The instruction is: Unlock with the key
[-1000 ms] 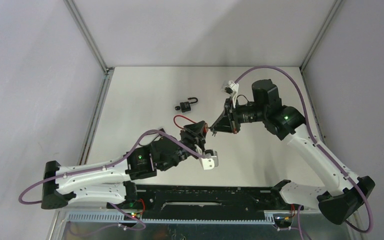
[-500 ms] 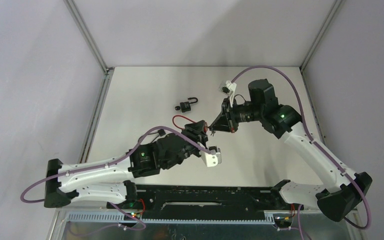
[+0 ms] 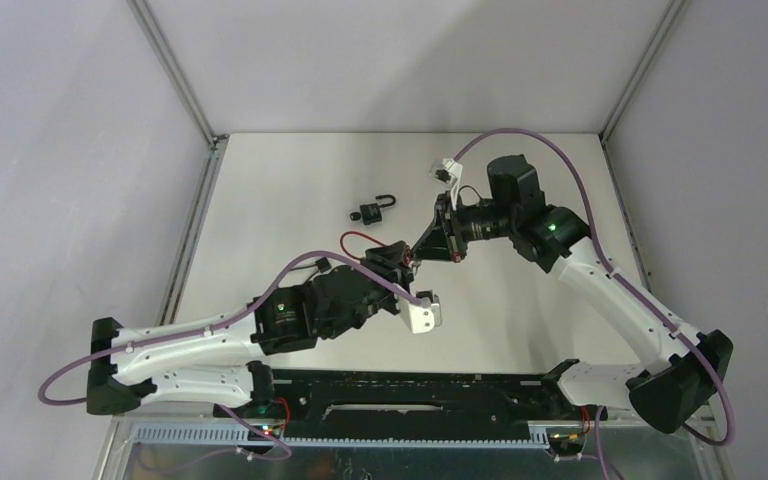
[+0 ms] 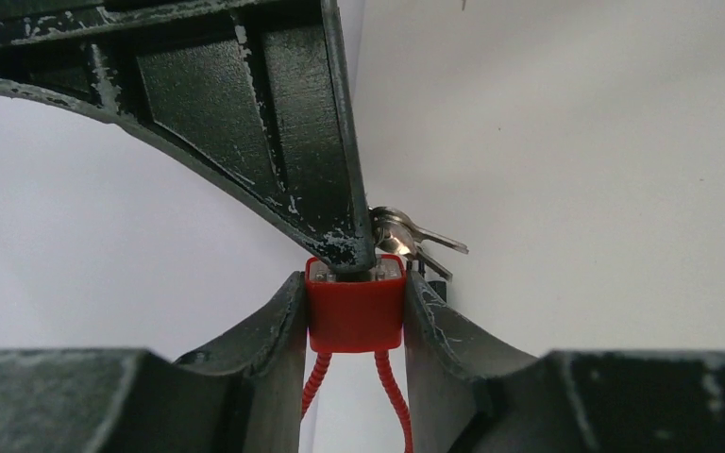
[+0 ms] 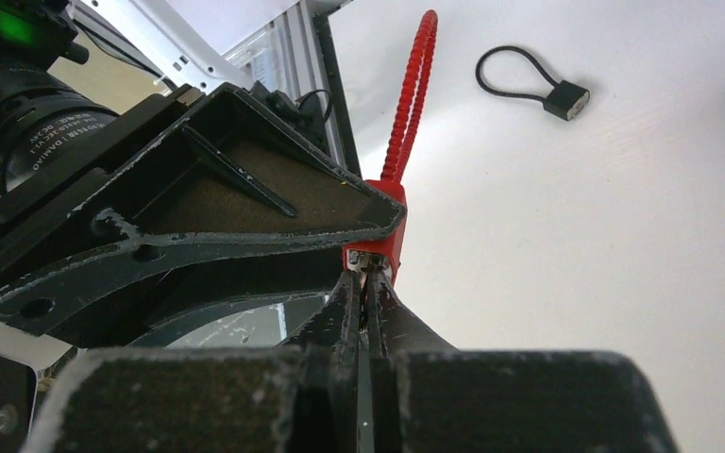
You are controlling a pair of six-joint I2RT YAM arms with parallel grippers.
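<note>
Mid-table, both arms meet above the white table (image 3: 290, 180). Left gripper (image 3: 397, 264) holds the red lock (image 4: 355, 316), its two fingers (image 4: 274, 330) set a moderate way apart and pressed flat against either side of the square red body; the lock is lifted clear of the surface. Red ribbed cable (image 5: 411, 85) runs out of the lock's far end as a doubled loop and hangs free. Right gripper (image 5: 366, 300) comes in from the opposite side with its fingers pinched nearly together, tips right at the lock's silver keyway face; a thin sliver of metal, the key (image 5: 367, 274), shows between them, most of it hidden by the pads. In the left wrist view silver spare keys (image 4: 420, 241) stick out just beside the right fingertip, touching the top edge of the lock. A black padlock (image 3: 374, 210), shackle swung open, lies on the table beyond the two grippers, well apart from them. Writing: white lettering on the round black housing of the left arm in the right wrist view, one word looks like "DAMIAO", the rest too small to read; no marking legible on either lock. Green lights glow on both arms
</note>
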